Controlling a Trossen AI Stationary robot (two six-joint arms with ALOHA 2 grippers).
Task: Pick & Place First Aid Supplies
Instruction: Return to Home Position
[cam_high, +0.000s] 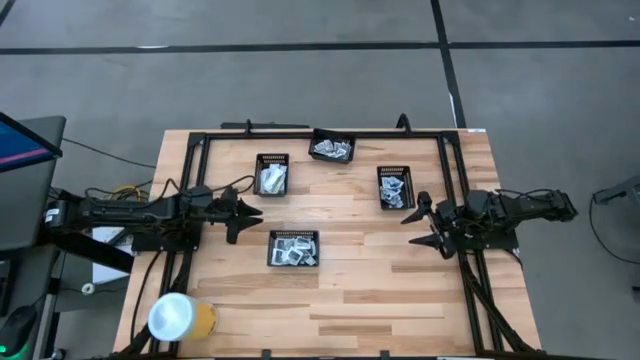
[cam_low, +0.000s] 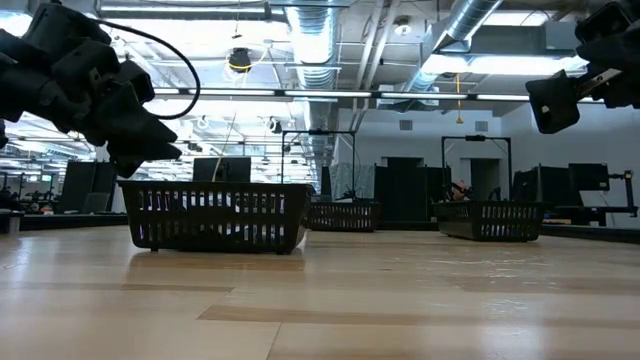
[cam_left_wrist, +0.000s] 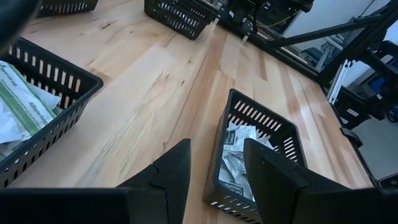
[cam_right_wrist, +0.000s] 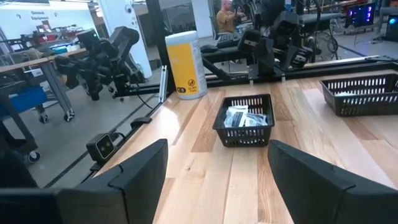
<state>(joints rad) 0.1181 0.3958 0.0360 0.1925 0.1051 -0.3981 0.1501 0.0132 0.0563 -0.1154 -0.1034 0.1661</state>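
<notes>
Inside the front tray (cam_high: 270, 249) and the three trays (cam_high: 381, 187) beyond it, the packets (cam_high: 295, 250) are lying; we are judging them light, floppy and slick, best pinched by an exposed edge. Our left jaws are hanging spread and empty just left of that tray, our right jaws likewise well to its right.

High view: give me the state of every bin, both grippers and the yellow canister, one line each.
left gripper: open, empty, raised.
right gripper: open, empty, raised.
left bin: upright, holds packets.
back bin: upright, holds packets.
right bin: upright, holds packets.
front bin: upright, holds packets.
yellow canister: upright, capped.
</notes>
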